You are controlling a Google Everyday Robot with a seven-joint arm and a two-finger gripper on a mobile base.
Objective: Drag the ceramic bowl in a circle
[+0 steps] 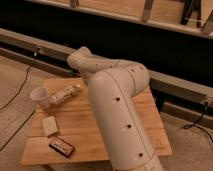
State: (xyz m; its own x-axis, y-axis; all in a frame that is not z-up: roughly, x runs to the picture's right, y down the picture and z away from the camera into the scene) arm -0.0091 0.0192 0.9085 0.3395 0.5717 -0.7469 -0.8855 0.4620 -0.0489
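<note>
While your white arm (117, 107) fills mid-frame, hiding the closed gripper and bowl, you see a white cup (40, 96), lying bottle (64, 94), pale block (49, 125) and dark packet (62, 146) at left on the table (150, 120).

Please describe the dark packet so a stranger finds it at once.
On the wooden table, look at the front left corner, away from the arm hiding the gripper. The packet lies flat there, the only dark thing, beside a pale block.

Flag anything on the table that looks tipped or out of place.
A pale cylindrical item lies on its side beside the upright white cup. Nothing looks spilled. The arm hides the ceramic bowl and the gripper.
</note>
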